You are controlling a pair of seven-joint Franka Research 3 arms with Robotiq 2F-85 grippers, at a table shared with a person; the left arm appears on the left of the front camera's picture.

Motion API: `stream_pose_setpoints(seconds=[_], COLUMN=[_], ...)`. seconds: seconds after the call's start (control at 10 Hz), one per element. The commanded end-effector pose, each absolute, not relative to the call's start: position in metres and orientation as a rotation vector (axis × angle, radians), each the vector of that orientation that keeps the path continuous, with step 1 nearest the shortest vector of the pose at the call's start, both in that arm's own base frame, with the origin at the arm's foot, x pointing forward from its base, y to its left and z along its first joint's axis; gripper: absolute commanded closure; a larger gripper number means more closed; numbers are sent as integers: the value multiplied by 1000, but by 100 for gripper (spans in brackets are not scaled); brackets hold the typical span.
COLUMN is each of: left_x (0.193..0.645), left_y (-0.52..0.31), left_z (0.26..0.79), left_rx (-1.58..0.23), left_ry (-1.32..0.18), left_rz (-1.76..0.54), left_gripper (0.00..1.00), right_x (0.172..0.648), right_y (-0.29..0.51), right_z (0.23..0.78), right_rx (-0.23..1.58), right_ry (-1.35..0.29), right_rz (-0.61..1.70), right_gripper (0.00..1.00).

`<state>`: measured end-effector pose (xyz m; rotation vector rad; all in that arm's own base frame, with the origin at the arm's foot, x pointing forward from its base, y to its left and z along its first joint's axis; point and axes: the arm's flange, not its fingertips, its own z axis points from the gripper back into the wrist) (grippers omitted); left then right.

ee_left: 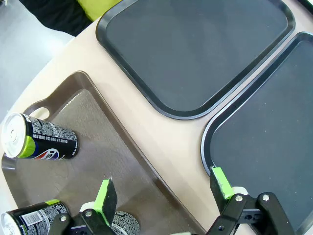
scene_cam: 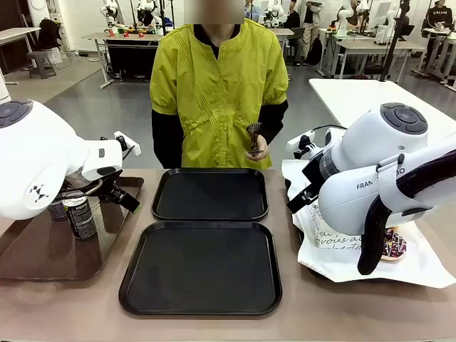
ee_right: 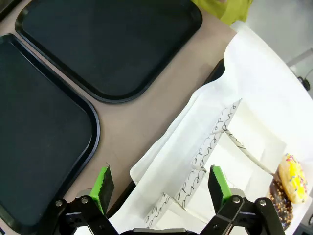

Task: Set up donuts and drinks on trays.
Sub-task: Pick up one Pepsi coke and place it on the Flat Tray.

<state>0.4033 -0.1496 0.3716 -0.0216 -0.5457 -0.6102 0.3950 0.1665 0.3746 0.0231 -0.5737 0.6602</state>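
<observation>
Two empty black trays (scene_cam: 210, 194) (scene_cam: 201, 267) lie mid-table, one behind the other. In the left wrist view my left gripper (ee_left: 165, 191) is open above the rim of a brown tray (ee_left: 98, 127), where black drink cans (ee_left: 41, 142) (ee_left: 29, 223) stand; the black trays (ee_left: 195, 54) (ee_left: 274, 147) lie beyond. My right gripper (ee_right: 161, 183) hangs open over white paper sleeves (ee_right: 205, 156) with script lettering. A yellow donut (ee_right: 292, 177) and a chocolate donut (ee_right: 279, 203) rest at that paper's edge. The front view shows a can (scene_cam: 80, 214) and a sprinkled chocolate donut (scene_cam: 392, 244).
A person in a yellow-green top stands at the far edge, one hand (scene_cam: 256, 146) holding a small dark utensil. My left arm (scene_cam: 43, 164) and right arm (scene_cam: 370, 178) flank the trays. White paper (scene_cam: 420, 267) covers the right side of the table.
</observation>
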Motion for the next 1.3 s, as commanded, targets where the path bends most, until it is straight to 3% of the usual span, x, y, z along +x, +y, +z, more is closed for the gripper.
stream_pose_setpoints(seconds=[0.0,0.4,0.6,0.8,1.0,1.2], left_x=[403,403,332,276,246,229], left_y=[-150,-150,-132,-115,-112,-111], left_z=[372,372,415,436,427,419], left_rx=[-22,-22,-73,-70,-69,-68], left_ry=[-546,-546,-546,-430,-266,-219], left_rz=[-610,-610,-659,-709,-713,-721], left_gripper=[0,0,0,0,0,0], right_x=[395,395,315,247,203,187], right_y=[167,166,156,138,123,112], right_z=[375,375,412,434,425,404], right_rx=[23,23,-35,-82,-90,-77], right_ry=[-574,-574,-550,-466,-344,-257], right_rz=[660,660,670,618,605,605], right_gripper=[0,0,0,0,0,0])
